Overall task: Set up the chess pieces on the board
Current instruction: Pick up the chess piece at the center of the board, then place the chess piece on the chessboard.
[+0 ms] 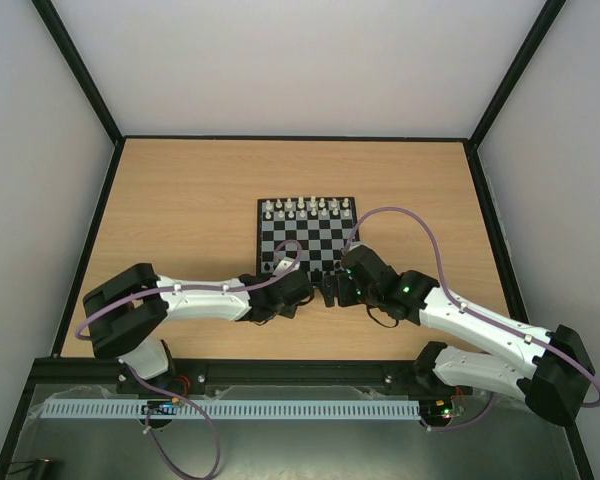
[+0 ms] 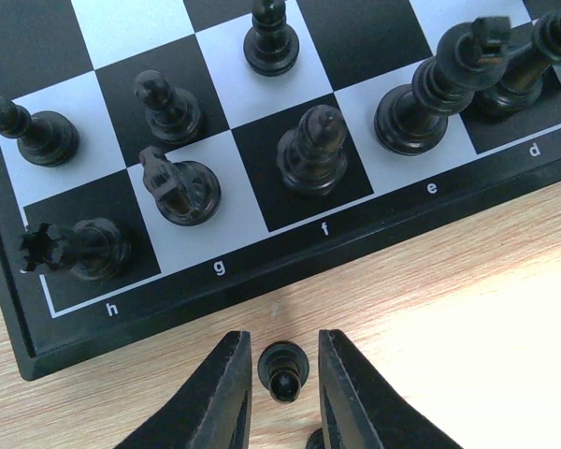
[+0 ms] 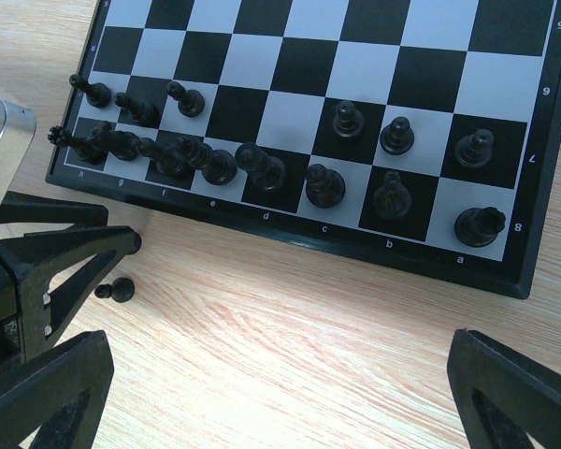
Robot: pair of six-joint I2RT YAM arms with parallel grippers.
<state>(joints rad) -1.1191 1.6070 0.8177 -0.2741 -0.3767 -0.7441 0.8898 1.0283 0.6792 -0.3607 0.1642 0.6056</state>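
The board (image 1: 302, 238) lies mid-table. Black chess pieces (image 3: 325, 185) stand along its near two rows, and several show close up in the left wrist view (image 2: 310, 150). A small black pawn (image 2: 285, 368) stands on the wood just off the board's near edge by file g. My left gripper (image 2: 285, 388) is open, with a finger on each side of the pawn and a gap on both sides. A second dark piece (image 2: 310, 438) peeks in at the bottom edge. My right gripper (image 3: 280, 402) is wide open and empty over bare wood, just right of the left gripper (image 1: 313, 290).
White pieces (image 1: 308, 208) fill the board's far rows. The right wrist view shows the left gripper's fingers (image 3: 65, 251) at the left and a pawn (image 3: 120, 290) on the wood beside them. The two grippers nearly meet at the board's near edge (image 3: 290, 245).
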